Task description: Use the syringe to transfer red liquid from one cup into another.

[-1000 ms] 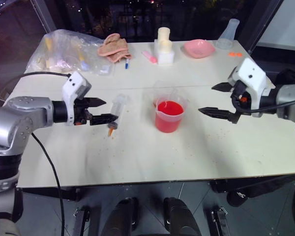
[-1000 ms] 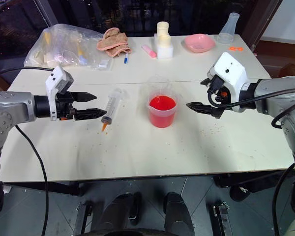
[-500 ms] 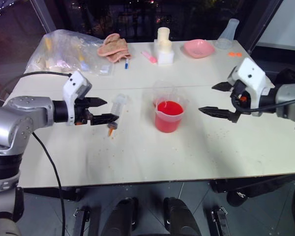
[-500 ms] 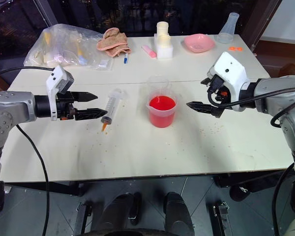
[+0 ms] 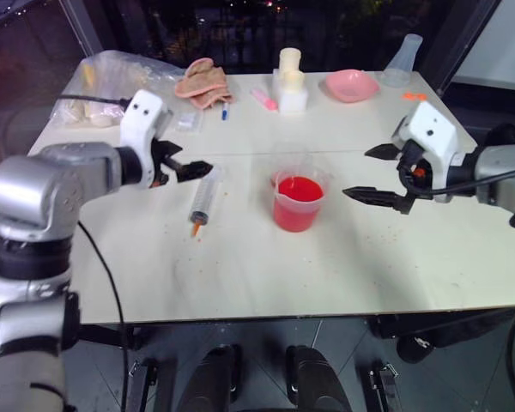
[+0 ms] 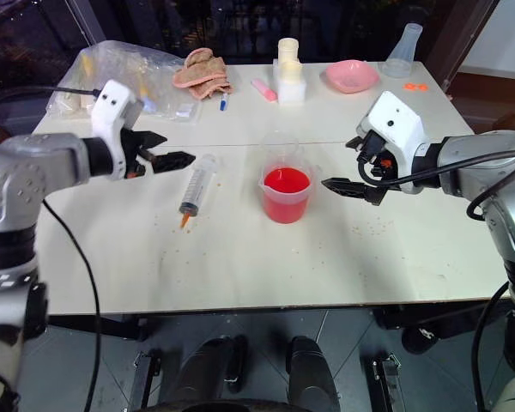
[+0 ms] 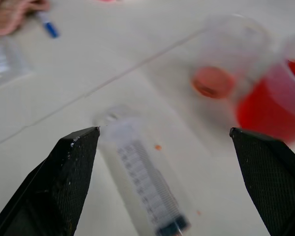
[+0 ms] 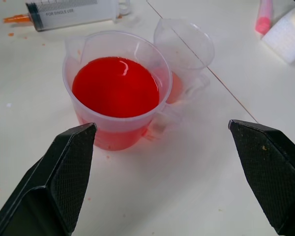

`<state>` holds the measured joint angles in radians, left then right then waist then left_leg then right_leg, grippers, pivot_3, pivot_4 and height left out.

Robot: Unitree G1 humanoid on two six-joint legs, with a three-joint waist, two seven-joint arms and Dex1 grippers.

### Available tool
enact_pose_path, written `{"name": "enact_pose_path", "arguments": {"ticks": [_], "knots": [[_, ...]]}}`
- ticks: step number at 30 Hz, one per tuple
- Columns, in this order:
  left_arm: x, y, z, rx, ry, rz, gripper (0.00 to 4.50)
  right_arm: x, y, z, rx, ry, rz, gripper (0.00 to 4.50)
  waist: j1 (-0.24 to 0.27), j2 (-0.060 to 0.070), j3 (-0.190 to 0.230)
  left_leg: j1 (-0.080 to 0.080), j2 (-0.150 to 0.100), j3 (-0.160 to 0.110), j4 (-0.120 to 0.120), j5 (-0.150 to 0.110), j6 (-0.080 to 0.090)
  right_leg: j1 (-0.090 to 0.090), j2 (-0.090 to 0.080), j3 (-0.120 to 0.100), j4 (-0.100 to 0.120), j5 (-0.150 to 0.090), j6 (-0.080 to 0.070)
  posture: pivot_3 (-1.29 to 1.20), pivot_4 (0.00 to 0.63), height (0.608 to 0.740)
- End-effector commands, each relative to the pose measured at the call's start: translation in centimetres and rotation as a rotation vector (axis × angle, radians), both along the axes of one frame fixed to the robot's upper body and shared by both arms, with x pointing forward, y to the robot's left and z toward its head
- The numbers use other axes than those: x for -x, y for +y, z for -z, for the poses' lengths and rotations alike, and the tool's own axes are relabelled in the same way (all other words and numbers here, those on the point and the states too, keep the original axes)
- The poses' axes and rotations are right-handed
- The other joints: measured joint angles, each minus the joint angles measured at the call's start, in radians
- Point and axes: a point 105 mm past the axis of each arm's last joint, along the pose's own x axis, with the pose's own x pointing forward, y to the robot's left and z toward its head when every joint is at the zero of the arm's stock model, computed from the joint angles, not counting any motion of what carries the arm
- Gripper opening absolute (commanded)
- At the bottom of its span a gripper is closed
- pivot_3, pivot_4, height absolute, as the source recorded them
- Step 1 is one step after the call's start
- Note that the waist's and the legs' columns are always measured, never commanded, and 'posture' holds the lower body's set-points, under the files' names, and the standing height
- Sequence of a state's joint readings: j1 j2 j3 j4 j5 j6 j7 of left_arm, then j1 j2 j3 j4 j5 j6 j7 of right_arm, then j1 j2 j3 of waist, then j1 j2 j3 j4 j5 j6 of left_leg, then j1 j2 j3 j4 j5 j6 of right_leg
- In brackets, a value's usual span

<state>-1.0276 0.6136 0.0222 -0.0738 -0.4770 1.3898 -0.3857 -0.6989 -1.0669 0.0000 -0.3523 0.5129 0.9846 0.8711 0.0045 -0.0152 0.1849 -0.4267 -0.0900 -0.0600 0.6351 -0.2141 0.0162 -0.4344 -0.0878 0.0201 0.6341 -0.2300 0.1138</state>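
Head views: syringe lies flat on table, left of red beaker; clear cup touching beaker's far side. Left gripper wide open, empty, hovering by plunger end. Right gripper wide open, empty, right of beaker.

L wrist: syringe between the fingers, not touched.

R wrist: beaker a bit over half full of red liquid.

Risk: syringe may roll away on closing; a right-arm bump could spill the beaker.
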Motion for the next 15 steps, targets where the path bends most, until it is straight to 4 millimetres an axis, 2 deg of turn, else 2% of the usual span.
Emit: {"name": "enact_pose_path", "arguments": {"ticks": [1,6,7,9,15], "knots": [[-1.4,-0.3,-1.0,-0.169,0.100,-0.164,4.48,0.2,0.1,-1.5,0.012,-0.053,-0.004,4.50,0.002,0.000,0.000,0.000,0.000,0.001,0.000,0.000,0.000,0.000,0.001,0.000,0.000,0.000,0.000,0.00,0.150,0.740],[-3.2,-1.5,-1.1,-0.317,0.206,-0.302,4.48,0.3,0.2,-1.6,0.007,-0.047,0.000,4.50,0.003,0.000,0.000,0.000,-0.001,0.001,0.000,-0.001,0.001,0.000,0.001,0.000,0.000,0.000,0.000,0.00,0.150,0.740],[-3.9,-1.5,-1.4,-0.279,0.210,-0.375,4.48,0.4,0.3,-1.5,0.006,-0.044,0.002,4.50,0.003,0.000,0.000,0.000,-0.001,0.001,0.000,-0.001,0.001,0.000,0.001,0.000,0.000,0.000,0.000,0.00,0.150,0.740],[-4.6,-2.1,-0.6,-0.227,0.268,-0.430,4.48,0.6,0.4,-1.4,0.005,-0.040,0.004,4.50,0.005,0.000,0.000,0.000,-0.001,0.001,0.000,-0.001,0.001,0.000,0.001,0.000,0.000,0.000,0.001,0.00,0.150,0.740],[-5.2,-2.9,1.9,-0.120,0.424,-0.539,4.48,1.0,0.4,-1.2,-0.008,-0.030,0.018,4.50,0.005,-0.001,0.000,-0.001,0.000,0.001,0.000,-0.001,0.001,-0.002,-0.001,0.001,0.000,0.000,0.001,0.00,0.150,0.740]]}}
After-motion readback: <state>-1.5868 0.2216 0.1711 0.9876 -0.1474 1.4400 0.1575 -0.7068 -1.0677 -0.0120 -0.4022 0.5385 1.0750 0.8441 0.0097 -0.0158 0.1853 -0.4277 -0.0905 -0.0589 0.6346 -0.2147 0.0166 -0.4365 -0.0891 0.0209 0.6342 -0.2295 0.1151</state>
